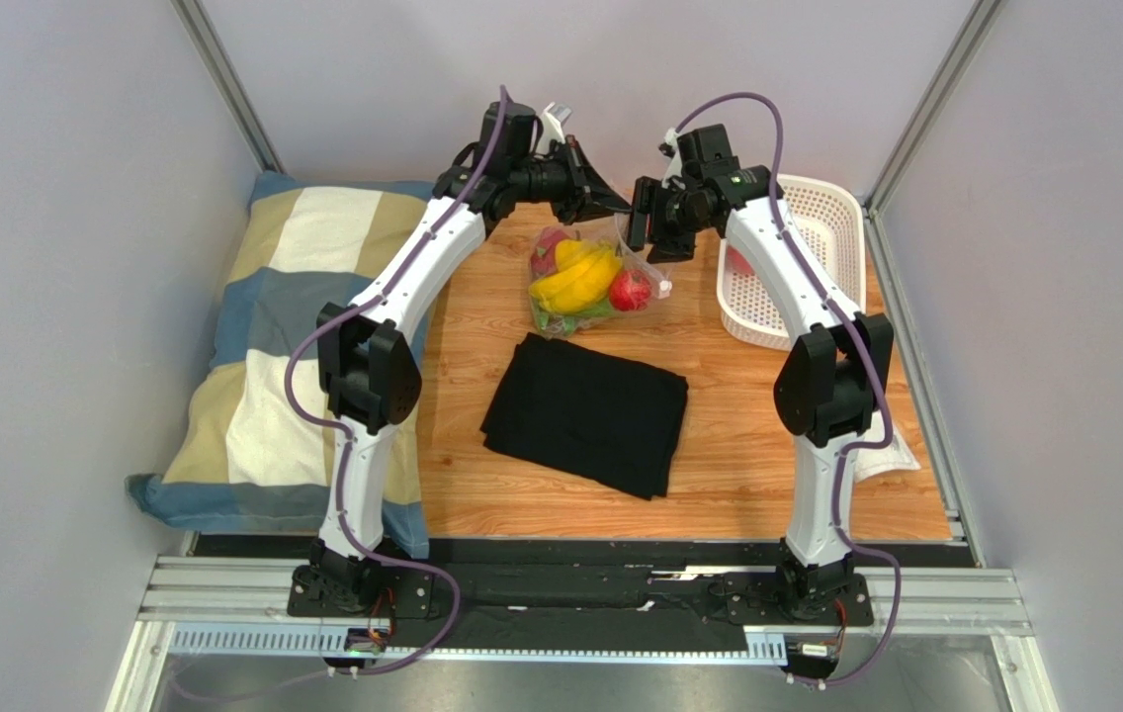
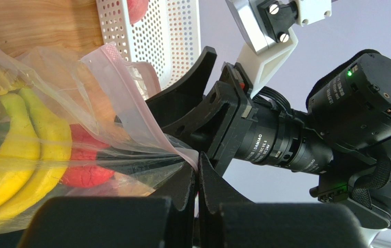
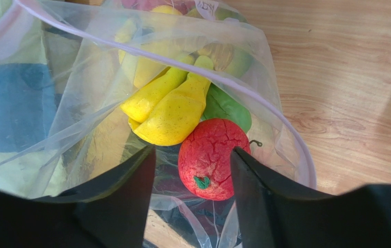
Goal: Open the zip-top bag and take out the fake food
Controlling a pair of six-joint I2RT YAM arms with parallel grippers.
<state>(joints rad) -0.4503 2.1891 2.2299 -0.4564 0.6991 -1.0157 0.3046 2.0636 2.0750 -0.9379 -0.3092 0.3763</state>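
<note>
The zip-top bag (image 1: 593,282) lies on the wooden table, held up at its far edge with its mouth open. My left gripper (image 1: 609,200) is shut on the bag's pinkish zip strip (image 2: 130,98), pinched at the fingertips (image 2: 197,164). My right gripper (image 1: 646,226) is open at the bag's mouth (image 3: 182,58). In the right wrist view a red apple (image 3: 210,157) sits between the open fingers (image 3: 192,151), with yellow bananas (image 3: 169,111) and a green piece (image 3: 227,107) beyond it. The bananas (image 2: 22,155) and a red fruit (image 2: 85,166) show through the plastic.
A white perforated basket (image 1: 820,223) stands right of the bag, with a red piece (image 1: 740,264) in it. A folded black cloth (image 1: 588,413) lies in front of the bag. A checked pillow (image 1: 278,341) lies along the left edge.
</note>
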